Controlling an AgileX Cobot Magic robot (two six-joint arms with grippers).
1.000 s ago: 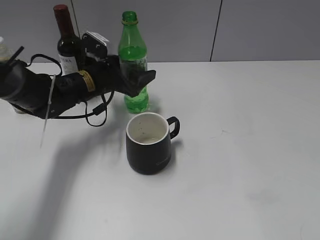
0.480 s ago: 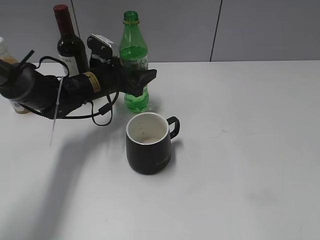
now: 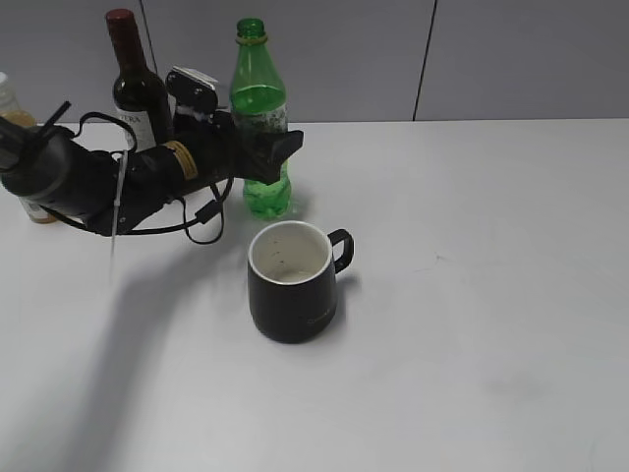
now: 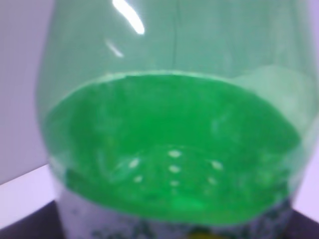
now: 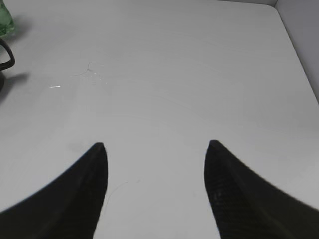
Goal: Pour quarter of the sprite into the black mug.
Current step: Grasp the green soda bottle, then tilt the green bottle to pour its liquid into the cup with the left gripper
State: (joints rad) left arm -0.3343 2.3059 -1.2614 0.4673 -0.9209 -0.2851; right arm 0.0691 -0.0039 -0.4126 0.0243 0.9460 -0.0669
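Half a second before, my left tool [image 3: 263,155] sat a touch further right and the sprite bottle [image 3: 259,118] stood plumb; now the bottle leaned slightly left, its neck shifted that way, though its base was still down on the bench [image 3: 472,295]. My left tool was clamped around the bottle's label band. The black mug [image 3: 291,280] had not moved and sat in front of that tool, near it, handle pointing away from my arm. A dark wine bottle [image 3: 133,84] stood just behind my left forearm.

My left wrist camera showed only the green bottle wall [image 4: 169,114] and the liquid line, with dark fingertips visible at both bottom corners. My right tool [image 5: 155,184] hung spread wide over bare bench, empty, with the mug's handle [image 5: 6,52] far off to its left.

The bench was white and matte, backed by grey wall panels [image 3: 511,59].
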